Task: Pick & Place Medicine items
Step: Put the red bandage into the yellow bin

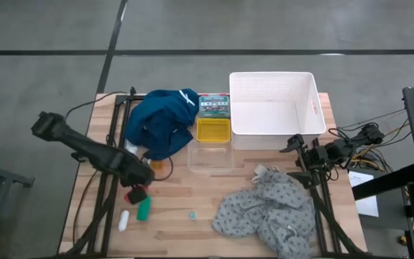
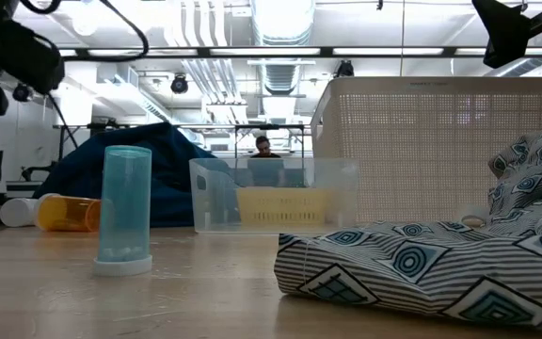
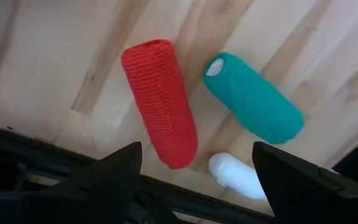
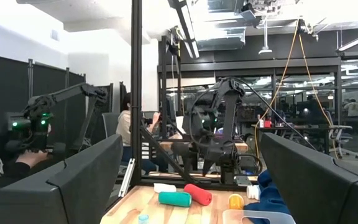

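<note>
Here the left gripper (image 3: 194,163) hovers wide apart above the red tube (image 3: 160,99).

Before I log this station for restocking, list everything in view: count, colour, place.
red tube: 1, red, under the left end effector
green tube: 1, green, beside the red tube
white tube: 1, white, near the table's front left edge
orange bottle: 1, orange, lying by the blue cloth
vial: 1, pale blue, upright, mid-table
blue cloth: 1, dark blue, back left
patterned cloth: 1, grey, front right
white basket: 1, back right
clear tray: 1, centre
yellow tray: 1, behind the clear tray
left end effector: open, above the red tube
right end effector: open, waiting at the right edge
</note>
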`<control>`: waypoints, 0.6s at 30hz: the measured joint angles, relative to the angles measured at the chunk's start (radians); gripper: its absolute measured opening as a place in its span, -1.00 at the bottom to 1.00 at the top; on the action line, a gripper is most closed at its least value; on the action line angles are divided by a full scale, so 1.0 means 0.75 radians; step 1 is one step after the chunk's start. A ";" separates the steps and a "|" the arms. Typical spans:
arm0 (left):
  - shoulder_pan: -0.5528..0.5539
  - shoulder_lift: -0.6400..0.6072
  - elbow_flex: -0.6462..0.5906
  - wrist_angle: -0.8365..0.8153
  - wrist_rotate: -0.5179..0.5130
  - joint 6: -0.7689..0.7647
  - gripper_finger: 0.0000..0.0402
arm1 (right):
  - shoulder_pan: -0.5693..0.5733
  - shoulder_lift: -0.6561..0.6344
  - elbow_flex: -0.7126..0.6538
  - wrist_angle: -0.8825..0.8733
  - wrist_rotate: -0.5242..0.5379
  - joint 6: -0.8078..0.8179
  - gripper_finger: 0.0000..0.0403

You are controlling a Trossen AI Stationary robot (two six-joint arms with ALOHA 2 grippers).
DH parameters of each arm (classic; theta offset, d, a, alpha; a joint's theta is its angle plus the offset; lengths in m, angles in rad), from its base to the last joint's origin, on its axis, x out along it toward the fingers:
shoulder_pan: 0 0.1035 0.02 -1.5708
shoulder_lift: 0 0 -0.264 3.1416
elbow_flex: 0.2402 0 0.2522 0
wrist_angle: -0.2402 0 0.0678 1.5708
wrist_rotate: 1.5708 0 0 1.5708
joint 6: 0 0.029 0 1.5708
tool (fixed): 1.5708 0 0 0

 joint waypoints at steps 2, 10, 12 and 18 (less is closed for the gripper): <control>0.000 0.031 0.000 -0.003 -0.006 -0.001 0.55 | 0.000 0.000 0.000 0.000 0.000 0.000 0.88; 0.000 0.080 -0.003 -0.015 -0.134 -0.112 0.55 | 0.000 0.000 0.000 0.000 0.000 0.000 0.88; 0.000 0.077 -0.003 -0.013 -0.162 -0.151 0.55 | 0.001 0.001 0.000 0.000 0.000 0.000 0.88; -0.007 0.077 -0.025 0.005 -0.178 -0.178 0.55 | 0.000 0.001 0.000 0.000 0.000 0.000 0.88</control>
